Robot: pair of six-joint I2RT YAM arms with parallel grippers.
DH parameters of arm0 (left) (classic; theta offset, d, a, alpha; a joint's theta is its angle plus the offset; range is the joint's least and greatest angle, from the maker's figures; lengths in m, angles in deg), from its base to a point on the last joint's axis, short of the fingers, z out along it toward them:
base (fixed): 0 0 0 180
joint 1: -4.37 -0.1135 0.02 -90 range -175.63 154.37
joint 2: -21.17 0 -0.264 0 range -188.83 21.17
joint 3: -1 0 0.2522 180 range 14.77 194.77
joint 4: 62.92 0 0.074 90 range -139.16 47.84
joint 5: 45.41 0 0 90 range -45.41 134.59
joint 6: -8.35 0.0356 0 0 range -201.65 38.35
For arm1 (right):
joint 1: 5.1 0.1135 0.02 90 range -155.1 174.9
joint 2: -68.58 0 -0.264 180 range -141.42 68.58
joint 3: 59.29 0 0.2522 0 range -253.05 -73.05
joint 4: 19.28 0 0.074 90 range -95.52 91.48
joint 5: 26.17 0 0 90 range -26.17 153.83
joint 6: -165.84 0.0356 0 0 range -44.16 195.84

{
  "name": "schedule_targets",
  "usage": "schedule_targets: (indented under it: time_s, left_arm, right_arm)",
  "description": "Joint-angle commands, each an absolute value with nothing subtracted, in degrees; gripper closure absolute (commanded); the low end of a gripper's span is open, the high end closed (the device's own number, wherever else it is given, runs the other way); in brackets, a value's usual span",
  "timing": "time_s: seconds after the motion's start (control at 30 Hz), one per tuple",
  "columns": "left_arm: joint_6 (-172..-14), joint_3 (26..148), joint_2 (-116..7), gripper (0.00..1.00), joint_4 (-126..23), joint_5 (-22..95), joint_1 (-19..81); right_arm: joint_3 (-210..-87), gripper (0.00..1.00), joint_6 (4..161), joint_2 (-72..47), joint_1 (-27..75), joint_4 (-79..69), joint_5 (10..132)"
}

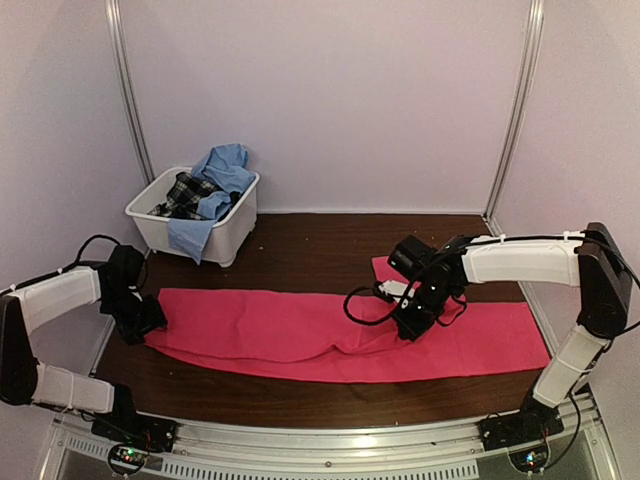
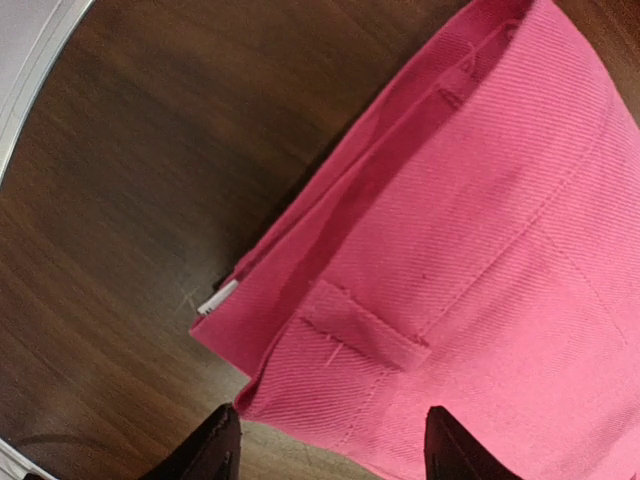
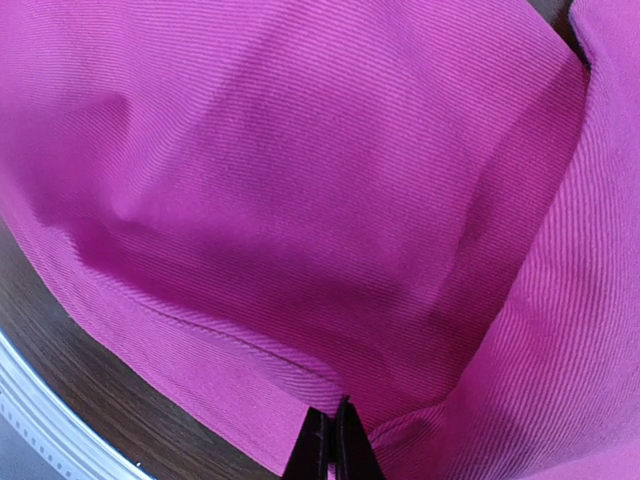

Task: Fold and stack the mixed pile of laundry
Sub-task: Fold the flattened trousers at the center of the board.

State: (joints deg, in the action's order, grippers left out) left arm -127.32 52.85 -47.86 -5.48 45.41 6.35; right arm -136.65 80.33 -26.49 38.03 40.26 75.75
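A bright pink-red cloth [image 1: 280, 325], a pair of trousers, lies stretched across the dark table. Its waistband with a belt loop [image 2: 365, 335] points left. My left gripper [image 1: 150, 320] hovers at that waistband end, open, with both fingertips [image 2: 225, 435] apart over the hem and nothing pinched. My right gripper [image 1: 408, 325] sits at the cloth's middle, shut on a raised fold of the pink cloth [image 3: 300, 200], the hem caught at its tips [image 3: 333, 425]. A light blue collared shirt [image 1: 225, 165] and a black-and-white plaid garment [image 1: 188, 192] lie heaped in the tub.
The white plastic tub [image 1: 160, 230] stands at the back left, the blue shirt hanging over its front wall. Pale walls enclose the table on three sides. A metal rail [image 1: 350, 450] runs along the near edge. A small white tag [image 2: 217, 298] pokes out beside the waistband.
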Motion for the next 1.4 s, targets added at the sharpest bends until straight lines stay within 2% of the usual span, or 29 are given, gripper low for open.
schedule_targets:
  time_s: [0.0, 0.2, 0.27, 0.43, 0.6, 0.63, 1.17, 1.37]
  left_arm:
    - [-134.0, 52.4, -48.2, 0.37, -4.3, 46.8, 6.2]
    - [-134.8, 51.7, -48.4, 0.40, -5.0, 46.0, 6.3]
    - [-134.8, 51.7, -48.9, 0.44, -5.5, 46.2, 6.3]
    - [-134.8, 52.0, -50.7, 0.64, -7.3, 46.4, 6.1]
    - [-134.0, 54.0, -50.9, 0.97, -7.8, 46.0, 5.2]
    - [-133.6, 54.5, -50.5, 1.00, -7.8, 45.8, 4.9]
    - [-129.0, 66.1, -45.0, 1.00, -1.5, 47.3, 1.4]
    - [-126.9, 68.5, -43.1, 1.00, 2.9, 46.8, -0.7]
  right_arm:
    - [-135.3, 1.00, 80.5, -24.5, 38.5, 40.0, 75.8]
    - [-134.7, 1.00, 80.0, -24.9, 38.5, 39.9, 75.4]
    - [-134.3, 1.00, 80.1, -24.6, 38.5, 39.4, 75.4]
    - [-134.3, 1.00, 80.0, -24.3, 38.6, 39.6, 75.1]
    - [-134.5, 1.00, 80.0, -23.6, 38.6, 40.1, 73.6]
    - [-134.7, 1.00, 80.0, -23.3, 38.6, 40.3, 73.2]
    - [-140.6, 1.00, 80.1, -15.5, 39.1, 46.0, 69.8]
    - [-140.9, 1.00, 80.7, -10.7, 39.5, 48.1, 74.0]
